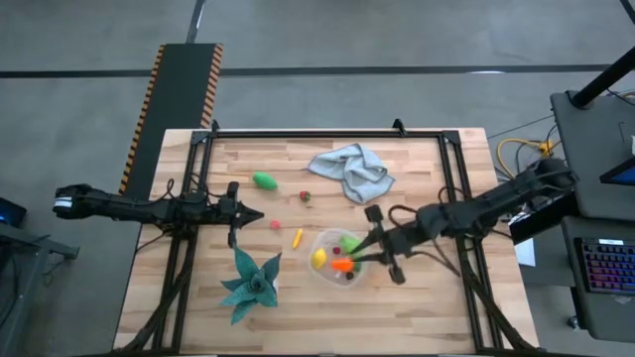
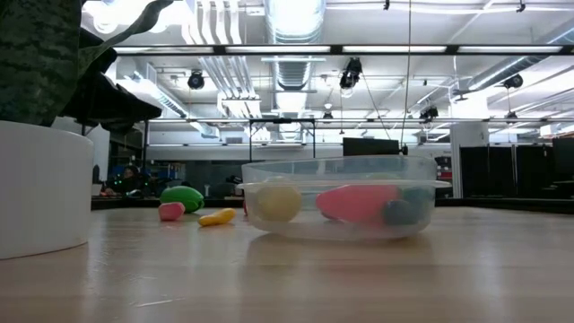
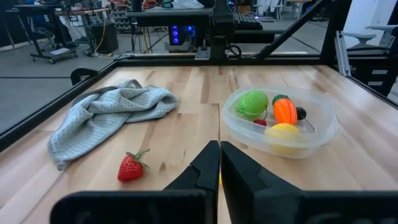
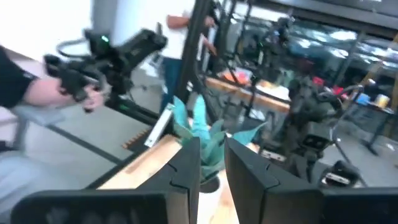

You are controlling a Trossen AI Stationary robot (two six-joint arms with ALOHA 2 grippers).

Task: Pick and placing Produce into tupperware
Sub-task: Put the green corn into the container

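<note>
While overhead lights burned in the open workshop behind, a pale wooden table [image 1: 417, 307] framed in black rails carried the scene. Far left, a black ramp edged in orange-and-black hazard stripes [image 1: 189, 89] lay on the grey floor beside it. The left gripper [image 1: 260, 215] hovered over the table's left side, its fingers [image 3: 239, 171] pressed together on nothing. Just in front of it stood a teal spiky plant [image 1: 250, 284] in a white pot [image 2: 40, 188]. A green vegetable [image 1: 265, 180], a strawberry [image 3: 130, 168], a small pink piece [image 2: 170, 211] and a yellow piece [image 1: 297, 237] lay loose on the boards near mid-table, well apart from one another. A grey-blue cloth [image 1: 353, 169] sat crumpled toward the far edge. Right of centre, the clear round tupperware [image 1: 325, 274] held a yellow fruit [image 1: 319, 259], a green piece [image 1: 350, 243], an orange carrot [image 1: 342, 265] and small dark and red bits. The right gripper [image 1: 369, 244] hung high above the table; its fingers [image 4: 186, 168] stood slightly apart, and whether they held anything could not be told. Beyond the table, a person's hand [image 4: 40, 90] gripped a black control handle. At far right, a keyboard [image 1: 607, 268] glowed on a desk. No writing or labels could be read.
</note>
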